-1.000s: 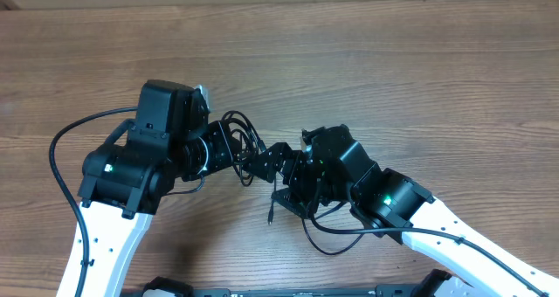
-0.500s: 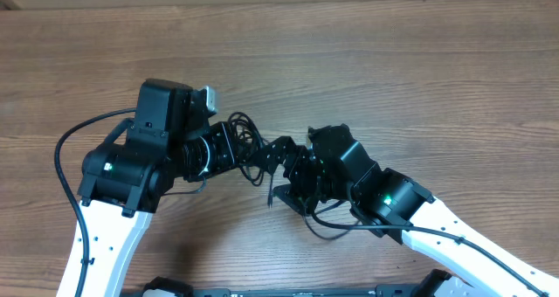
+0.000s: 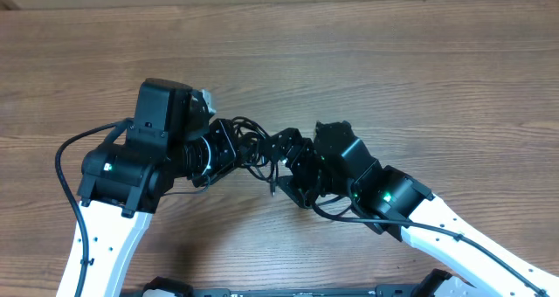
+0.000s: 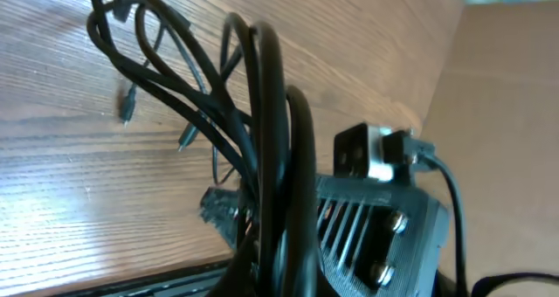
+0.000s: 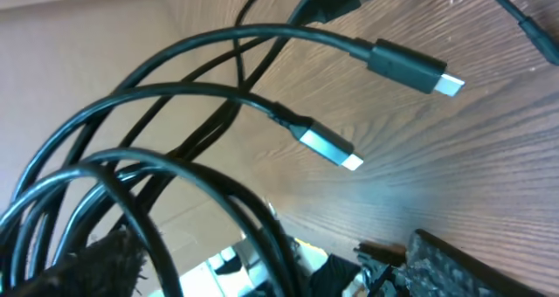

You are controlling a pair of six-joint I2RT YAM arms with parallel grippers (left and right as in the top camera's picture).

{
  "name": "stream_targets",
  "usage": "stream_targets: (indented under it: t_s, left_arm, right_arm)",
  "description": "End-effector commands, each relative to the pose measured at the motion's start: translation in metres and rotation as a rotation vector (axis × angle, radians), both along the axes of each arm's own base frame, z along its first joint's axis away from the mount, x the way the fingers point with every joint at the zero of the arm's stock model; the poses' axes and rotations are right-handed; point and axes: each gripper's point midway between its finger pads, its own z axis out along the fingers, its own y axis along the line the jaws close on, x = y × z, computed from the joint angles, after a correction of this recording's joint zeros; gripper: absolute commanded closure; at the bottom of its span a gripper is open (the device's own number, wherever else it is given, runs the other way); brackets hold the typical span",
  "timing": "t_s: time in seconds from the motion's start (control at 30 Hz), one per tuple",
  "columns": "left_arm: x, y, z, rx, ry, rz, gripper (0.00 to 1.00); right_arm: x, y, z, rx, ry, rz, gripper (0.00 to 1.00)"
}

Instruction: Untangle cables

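The cables [image 3: 250, 133] are a tangle of thin black loops at the table's middle, between my two grippers. My left gripper [image 3: 236, 153] is shut on the bundle from the left. In the left wrist view the cables [image 4: 262, 113] rise from its jaws, with small plug ends [image 4: 127, 105] hanging over the wood. My right gripper [image 3: 281, 155] stands open at the bundle's right side. The right wrist view shows its fingers [image 5: 87, 266] wide apart with several loops [image 5: 218, 201] passing between them. Two silvery-tipped plugs [image 5: 330, 147] stick out beyond.
Thick black arm cables [image 3: 59, 162] [image 3: 336, 217] curve off the left arm and over the right arm. The brown wooden table [image 3: 419, 79] stretches all around. A black rail [image 3: 262, 290] runs along its front edge. A cardboard wall [image 4: 515, 113] stands behind the table.
My right gripper has moved slightly toward the table's far side, beside the bundle held by the left gripper. The left gripper has barely moved and keeps its grip.
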Motion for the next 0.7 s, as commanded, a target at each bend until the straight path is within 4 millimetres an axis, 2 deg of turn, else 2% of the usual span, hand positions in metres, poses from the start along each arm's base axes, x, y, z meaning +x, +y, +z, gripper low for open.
stream_targets:
  t_s: [0.0, 0.13, 0.23, 0.37, 0.47, 0.67]
  left_arm:
    - [0.003, -0.003, 0.005, -0.025, 0.024, 0.072, 0.96]
    - [0.012, 0.003, 0.005, -0.017, 0.027, 0.155, 0.96]
    - [0.017, 0.006, 0.005, -0.02, 0.036, 0.21, 0.96]
    - [0.02, 0.011, 0.003, 0.0, 0.031, 0.234, 0.96]
    - [0.02, 0.014, 0.001, 0.02, 0.027, 0.242, 0.95]
    - [0.021, 0.017, 0.0, 0.035, 0.022, 0.246, 0.96]
  right_arm:
    - [-0.027, 0.018, 0.014, 0.055, -0.045, 0.185, 0.15]
    - [-0.043, 0.022, 0.016, 0.079, -0.016, 0.268, 0.35]
    - [-0.052, 0.025, 0.019, 0.103, 0.004, 0.315, 0.56]
    - [-0.054, 0.025, 0.019, 0.101, -0.019, 0.339, 0.8]
    - [-0.054, 0.025, 0.019, 0.091, -0.064, 0.366, 0.94]
    - [-0.059, 0.026, 0.02, 0.092, -0.107, 0.419, 0.96]
